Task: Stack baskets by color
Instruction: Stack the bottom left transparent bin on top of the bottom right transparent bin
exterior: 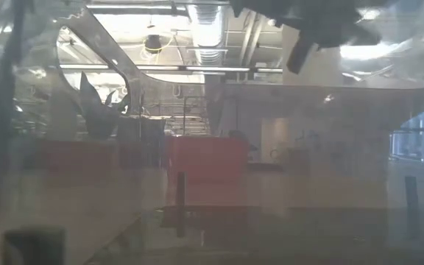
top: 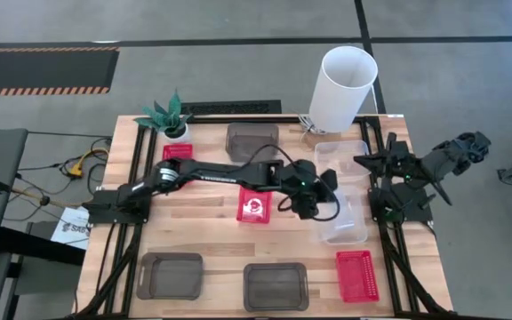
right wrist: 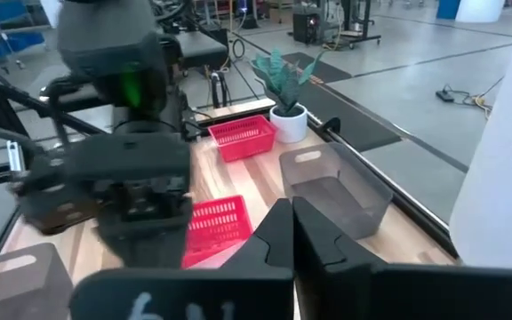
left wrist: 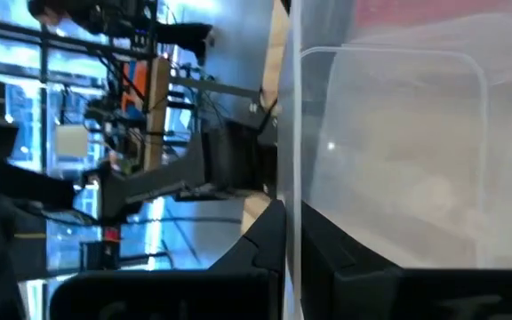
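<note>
Clear basket (top: 347,206) wall pinched by left gripper (top: 324,197), blurring low view, right gripper (top: 369,161) pressed together, idle

Two black jointed arms; black cables looped along left arm (top: 204,173); green indicator light (right wrist: 132,86).

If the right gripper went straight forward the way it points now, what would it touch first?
Probably the grey basket. In the right wrist view it stands ahead of the shut right gripper, nearer than the red basket on the table behind it. Depth is hard to judge, so this is not certain.
</note>
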Available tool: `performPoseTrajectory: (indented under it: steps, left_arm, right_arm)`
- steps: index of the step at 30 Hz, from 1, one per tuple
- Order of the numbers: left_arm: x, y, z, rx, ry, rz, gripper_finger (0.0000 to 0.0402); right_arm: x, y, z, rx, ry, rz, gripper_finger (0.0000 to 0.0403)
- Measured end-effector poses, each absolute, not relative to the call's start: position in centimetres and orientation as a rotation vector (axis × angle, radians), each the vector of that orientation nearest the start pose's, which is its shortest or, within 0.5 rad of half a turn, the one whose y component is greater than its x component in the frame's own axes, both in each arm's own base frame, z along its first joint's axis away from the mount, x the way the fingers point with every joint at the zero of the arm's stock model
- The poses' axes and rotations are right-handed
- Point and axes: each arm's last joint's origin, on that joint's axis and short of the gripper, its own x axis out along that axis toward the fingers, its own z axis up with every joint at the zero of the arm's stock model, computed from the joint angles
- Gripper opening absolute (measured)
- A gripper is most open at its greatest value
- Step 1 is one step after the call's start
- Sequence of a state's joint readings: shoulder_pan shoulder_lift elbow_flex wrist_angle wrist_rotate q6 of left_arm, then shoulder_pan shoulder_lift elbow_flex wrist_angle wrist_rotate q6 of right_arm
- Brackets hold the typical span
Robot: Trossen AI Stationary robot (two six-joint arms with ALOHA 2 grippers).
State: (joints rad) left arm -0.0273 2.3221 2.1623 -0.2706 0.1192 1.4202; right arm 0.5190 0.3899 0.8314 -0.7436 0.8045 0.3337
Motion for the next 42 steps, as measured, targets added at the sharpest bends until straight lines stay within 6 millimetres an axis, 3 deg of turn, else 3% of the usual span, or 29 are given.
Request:
performPoseTrajectory:
  steps: [8,12,21,31,42]
  left_arm:
    - [54.7,-2.9,27.2,1.484,0.196,-0.421,0.0]
    - [54.8,-2.9,28.0,1.51,0.15,-0.415,0.0]
    - [54.6,-2.3,27.6,1.6,0.107,-0.511,0.0]
    - [54.4,-3.7,27.5,1.662,-0.016,-0.627,0.0]
    - [54.5,-2.3,27.3,1.574,0.13,-0.544,0.0]
  right_arm:
    - [5.9,0.9,33.6,0.137,0.196,-0.321,0.001]
    - [5.9,0.9,33.6,0.137,0.198,-0.317,0.001]
    - [5.7,0.9,33.1,0.116,0.242,-0.323,0.001]
    - [5.7,0.9,33.1,0.148,0.234,-0.333,0.001]
    - [5.7,0.8,33.1,0.162,0.229,-0.341,0.001]
